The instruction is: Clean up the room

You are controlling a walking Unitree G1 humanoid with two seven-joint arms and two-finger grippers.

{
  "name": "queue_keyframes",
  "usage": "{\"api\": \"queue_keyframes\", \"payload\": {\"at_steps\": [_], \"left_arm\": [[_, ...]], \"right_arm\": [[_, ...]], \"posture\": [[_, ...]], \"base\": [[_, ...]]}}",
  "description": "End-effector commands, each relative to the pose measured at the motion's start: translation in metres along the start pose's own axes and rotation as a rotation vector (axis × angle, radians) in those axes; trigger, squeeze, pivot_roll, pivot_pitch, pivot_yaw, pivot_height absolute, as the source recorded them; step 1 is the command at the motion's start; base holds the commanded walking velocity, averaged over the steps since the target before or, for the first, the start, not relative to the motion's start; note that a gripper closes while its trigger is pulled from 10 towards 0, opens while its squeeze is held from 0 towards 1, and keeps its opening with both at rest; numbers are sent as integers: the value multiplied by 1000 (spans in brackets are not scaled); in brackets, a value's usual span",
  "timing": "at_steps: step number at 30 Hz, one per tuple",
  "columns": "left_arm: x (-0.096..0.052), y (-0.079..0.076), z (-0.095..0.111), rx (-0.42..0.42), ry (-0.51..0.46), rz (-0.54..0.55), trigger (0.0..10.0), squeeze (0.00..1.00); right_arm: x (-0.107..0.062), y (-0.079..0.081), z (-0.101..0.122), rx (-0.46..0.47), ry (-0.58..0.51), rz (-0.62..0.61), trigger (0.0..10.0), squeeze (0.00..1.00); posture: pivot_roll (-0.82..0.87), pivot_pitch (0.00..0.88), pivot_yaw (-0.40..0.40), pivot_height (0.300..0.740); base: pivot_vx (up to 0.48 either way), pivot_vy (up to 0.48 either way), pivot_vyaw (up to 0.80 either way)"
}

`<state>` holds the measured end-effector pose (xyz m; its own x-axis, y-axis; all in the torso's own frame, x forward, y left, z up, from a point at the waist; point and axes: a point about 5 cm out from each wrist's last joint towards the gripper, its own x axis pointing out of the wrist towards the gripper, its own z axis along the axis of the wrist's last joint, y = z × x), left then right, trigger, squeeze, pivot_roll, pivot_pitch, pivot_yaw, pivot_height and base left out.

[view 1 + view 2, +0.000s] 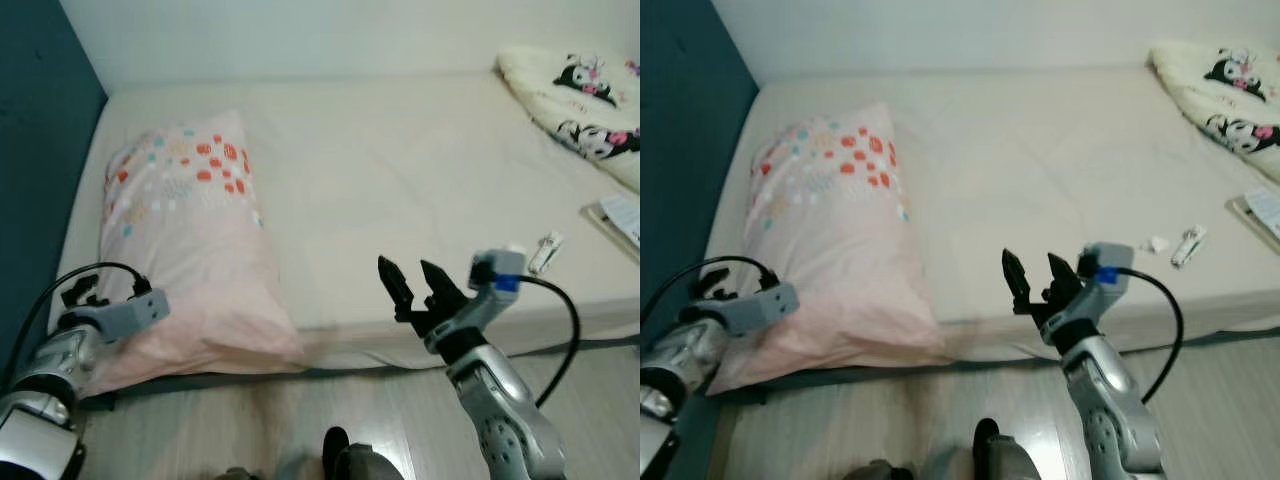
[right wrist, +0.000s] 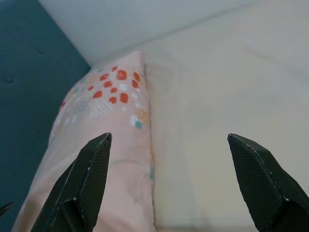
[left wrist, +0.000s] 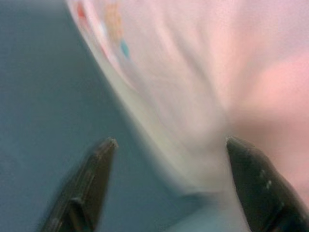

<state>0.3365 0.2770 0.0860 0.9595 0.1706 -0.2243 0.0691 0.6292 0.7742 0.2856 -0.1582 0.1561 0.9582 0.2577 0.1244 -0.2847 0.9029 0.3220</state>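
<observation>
Right gripper [image 1: 411, 272] hangs spread wide and empty over the bed's near edge, beside the pink dotted pillow [image 1: 190, 230] lying lengthwise on the bed [image 1: 400, 170] by the teal headboard [image 1: 40, 150]. Left gripper [image 3: 169, 159], also open, reaches at the pillow's near corner. Farther right lie a small white item [image 1: 546, 252] and a cartoon-print blanket [image 1: 580, 95].

This is looking like a bedroom in a home. A wide bed [image 1: 400, 170] in a cream sheet is taking up most of the scene, with a pink dotted pillow [image 1: 190, 240] lying at its left end beside a teal padded headboard [image 1: 40, 150]. A cartoon-print blanket [image 1: 580, 100] is lying at the far right, and pale wood flooring [image 1: 250, 420] is showing near the bed's edge.
</observation>
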Motion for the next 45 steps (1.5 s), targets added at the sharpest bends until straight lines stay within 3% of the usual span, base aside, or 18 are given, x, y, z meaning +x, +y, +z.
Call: {"api": "queue_keyframes", "payload": {"at_steps": [1,2,3,4,5,6,7,8,9,11,13,18,22,27,32,36,45], "left_arm": [[-4,-15,0,-315,-12,-42,10000,1000],[-4,-15,0,-315,-12,-42,10000,1000],[-6,-25,3,-462,-28,-62,10000,247],[-9,-36,3,-573,-25,-79,10000,247],[-9,-36,3,-573,-25,-79,10000,247],[-14,-52,0,-706,9,-105,10000,0],[-14,-52,0,-706,9,-105,10000,0],[-21,-70,-6,-800,62,-118,10000,0],[-21,-70,-6,-800,62,-118,10000,0],[-36,-97,-22,-939,170,-126,10000,0],[-47,-109,-38,-992,261,-98,10000,0],[-65,-118,-65,-960,399,-64,10000,0],[-87,-129,-90,-881,513,-92,10000,0],[-119,-147,-116,-818,654,-137,10000,0],[-136,-157,-127,-777,718,-176,10000,0],[-145,-163,-131,-733,742,-219,10000,0],[-143,-165,-128,-712,732,-263,10000,0]], "right_arm": [[1,-6,-6,-25,17,-31,10000,0],[1,-6,-6,-25,17,-31,10000,0],[5,-8,-7,-30,23,-39,10000,0],[8,-10,-10,-36,32,-51,10000,0],[8,-10,-10,-36,32,-51,10000,0],[11,-14,-16,-46,57,-66,10000,0],[11,-14,-16,-46,57,-66,10000,0],[14,-17,-26,-64,94,-80,10000,0],[14,-17,-26,-64,94,-80,10000,0],[15,-21,-48,-108,178,-86,10000,0],[13,-18,-65,-128,245,-54,10000,0],[10,-1,-85,-192,325,103,10000,0],[13,12,-92,-216,344,203,10000,0],[17,17,-98,-230,373,287,10000,0],[14,15,-105,-269,415,335,10000,0],[15,4,-106,-291,444,292,10000,0],[16,-8,-108,-309,466,246,10000,0]], "posture": [[4,167,23,730],[4,167,23,730],[10,159,21,730],[16,150,18,730],[16,150,18,730],[25,124,10,730],[25,124,10,730],[27,114,2,730],[27,114,2,730],[32,87,-7,730],[36,77,-14,730],[40,49,-19,730],[50,40,-24,730],[56,18,-28,730],[57,6,-31,730],[56,0,-31,730],[54,0,-29,730]], "base": [[0,0,0],[0,0,0],[0,0,0],[0,0,0],[0,0,0],[0,0,0],[0,0,0],[0,0,0],[0,0,0],[0,0,0],[0,0,0],[0,0,0],[0,0,537],[0,0,712],[0,0,712],[0,0,712],[0,0,725]]}}
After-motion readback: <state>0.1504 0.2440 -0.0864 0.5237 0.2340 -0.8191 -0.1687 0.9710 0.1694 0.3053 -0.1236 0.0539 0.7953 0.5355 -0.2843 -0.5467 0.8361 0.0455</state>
